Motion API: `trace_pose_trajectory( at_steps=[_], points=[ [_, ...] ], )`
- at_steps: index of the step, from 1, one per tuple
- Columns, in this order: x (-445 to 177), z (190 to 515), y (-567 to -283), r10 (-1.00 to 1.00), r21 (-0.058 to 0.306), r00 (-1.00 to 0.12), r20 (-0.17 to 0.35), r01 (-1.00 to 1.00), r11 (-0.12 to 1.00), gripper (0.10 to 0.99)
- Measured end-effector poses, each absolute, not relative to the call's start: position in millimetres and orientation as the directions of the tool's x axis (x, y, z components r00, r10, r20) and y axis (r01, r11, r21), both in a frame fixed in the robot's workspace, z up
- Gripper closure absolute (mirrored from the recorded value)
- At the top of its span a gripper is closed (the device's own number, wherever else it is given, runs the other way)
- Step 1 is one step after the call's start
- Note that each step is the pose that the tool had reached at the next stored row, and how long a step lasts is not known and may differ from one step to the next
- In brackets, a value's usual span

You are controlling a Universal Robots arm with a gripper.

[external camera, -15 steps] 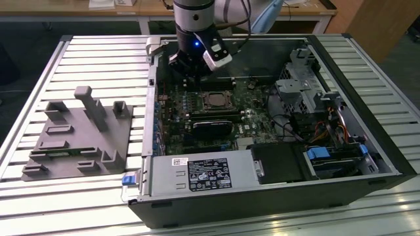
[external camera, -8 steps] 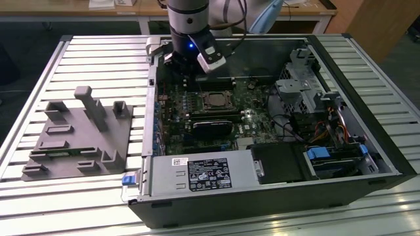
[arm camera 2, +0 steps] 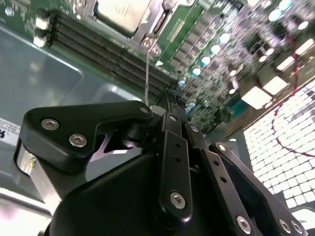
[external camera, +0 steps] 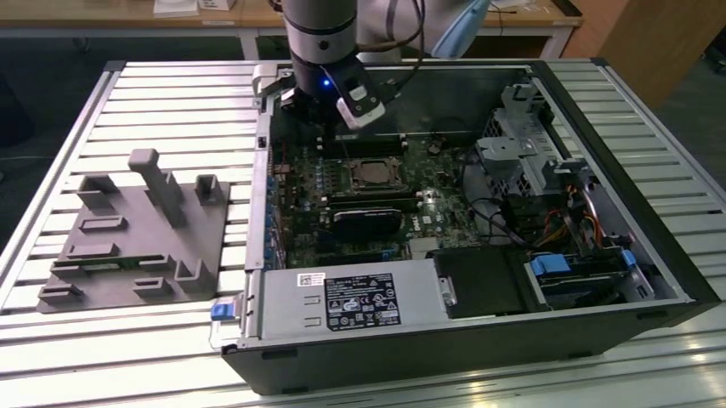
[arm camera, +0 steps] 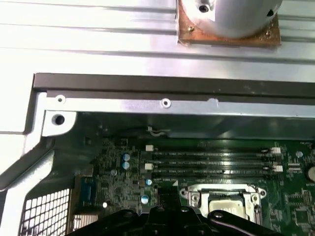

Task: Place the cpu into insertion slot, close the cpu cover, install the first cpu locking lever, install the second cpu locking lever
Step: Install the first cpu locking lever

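Observation:
The cpu (external camera: 372, 176) lies in the insertion slot (external camera: 392, 185) on the green board inside the open computer case. Its pale metal face (arm camera 2: 120, 10) shows through the window of the cpu cover (arm camera 2: 156, 22), which lies flat over it. In the first wrist view the cpu (arm camera: 227, 201) sits inside the silver cover frame (arm camera: 220, 189). My gripper (external camera: 326, 136) hangs over the board towards the exterior view's left of the slot, fingers together and holding nothing. A thin silver locking lever (arm camera 2: 146, 69) stands up beside the gripper tip (arm camera 2: 172, 98); I cannot tell if they touch.
Long black memory slots (arm camera: 211, 162) run between the socket and the case wall (arm camera: 167, 103). A black graphics card (external camera: 365, 223) sits on the near side of the socket. Drive cages and cables (external camera: 545, 212) fill the case's right. A grey fixture (external camera: 136, 229) lies on the slatted table.

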State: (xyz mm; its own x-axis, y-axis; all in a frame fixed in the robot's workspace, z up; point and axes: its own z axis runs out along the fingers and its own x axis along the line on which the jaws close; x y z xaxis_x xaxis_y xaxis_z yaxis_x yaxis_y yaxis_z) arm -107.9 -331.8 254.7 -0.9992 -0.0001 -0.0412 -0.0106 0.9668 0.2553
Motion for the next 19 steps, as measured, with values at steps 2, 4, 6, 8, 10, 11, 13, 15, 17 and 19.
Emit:
trace_pose_trajectory(
  at_steps=[2, 4, 6, 8, 10, 11, 13, 15, 17, 19],
  points=[
    [-107.9, 252.8, -331.8, 0.000, 0.266, -0.999, -0.041, -0.011, 0.964, 0.980],
    [-108.0, 250.7, -331.8, 0.001, 0.270, -0.999, -0.041, -0.010, 0.963, 0.980],
    [-107.9, 249.3, -331.8, 0.001, 0.271, -0.999, -0.041, -0.011, 0.962, 0.980],
    [-107.2, 248.6, -331.8, 0.000, 0.271, -0.999, -0.041, -0.011, 0.962, 0.980],
    [-106.0, 248.1, -331.7, 0.001, 0.271, -0.999, -0.041, -0.011, 0.962, 0.980],
    [-105.2, 247.9, -331.7, 0.001, 0.271, -0.999, -0.041, -0.011, 0.962, 0.980],
    [-103.2, 247.6, -331.6, 0.001, 0.271, -0.999, -0.041, -0.011, 0.962, 0.980],
    [-100.8, 247.3, -331.5, 0.001, 0.271, -0.999, -0.041, -0.011, 0.962, 0.980],
    [-97.6, 247.1, -331.3, 0.001, 0.271, -0.999, -0.041, -0.011, 0.962, 0.980],
    [-93.9, 246.9, -331.0, 0.001, 0.271, -0.999, -0.041, -0.010, 0.962, 0.980]
  ],
)
